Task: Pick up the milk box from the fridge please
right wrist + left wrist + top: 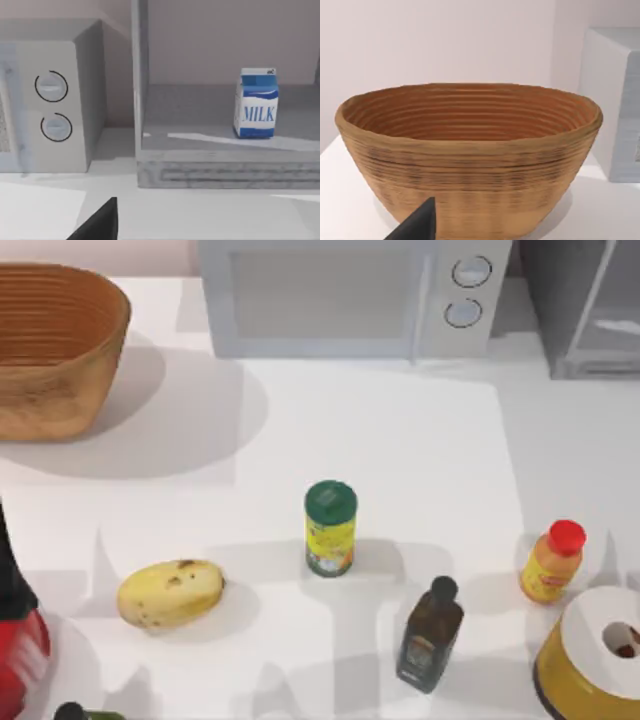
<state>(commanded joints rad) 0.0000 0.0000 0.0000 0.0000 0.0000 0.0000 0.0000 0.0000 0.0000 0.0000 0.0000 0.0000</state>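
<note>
Blue-white milk box (256, 103): upright inside open fridge (225, 172), frame right. Approach level, right gripper; gripper opening cannot tell.

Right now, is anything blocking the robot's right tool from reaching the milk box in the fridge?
Nothing visible does. In the right wrist view the fridge stands open, and the milk box sits upright alone on its floor, beside the microwave.

Sitting on the table are one wicker basket (55, 345), one microwave (350, 295), one fridge (585, 305) holding one milk box (256, 103), one green-lidded yellow can (330, 528), one potato (170, 593), one dark bottle (431, 633), one orange bottle (552, 561) and one paper roll (598, 655)
</note>
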